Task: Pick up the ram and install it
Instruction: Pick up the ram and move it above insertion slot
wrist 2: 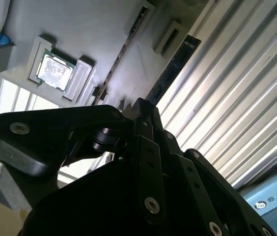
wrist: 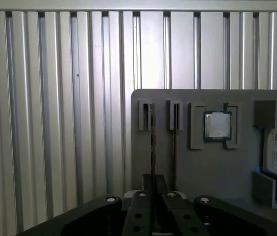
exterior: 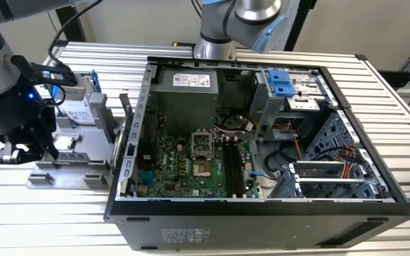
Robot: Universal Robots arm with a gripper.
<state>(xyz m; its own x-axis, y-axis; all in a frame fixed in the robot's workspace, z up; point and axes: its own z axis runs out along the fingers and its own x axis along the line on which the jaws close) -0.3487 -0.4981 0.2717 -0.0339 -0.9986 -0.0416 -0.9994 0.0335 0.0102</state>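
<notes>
Finds the gripper (wrist: 153, 181) clamped on the ram (wrist: 152, 142), its fingers (wrist: 161, 186) pressed to both flat faces as far as both wrist views tell. The stick stands on edge in line with the outer slot of the grey holder tray (wrist: 197, 167), well apart from the open computer case (exterior: 262, 213) and its memory slots (exterior: 231, 165). Could go wrong if the hold sits off the stick's middle (the near stretch is hidden behind the fingers) — might bind in the slot on a crooked lift, swivel in the grip, or knock the processor chip (wrist: 217, 125) near by.
</notes>
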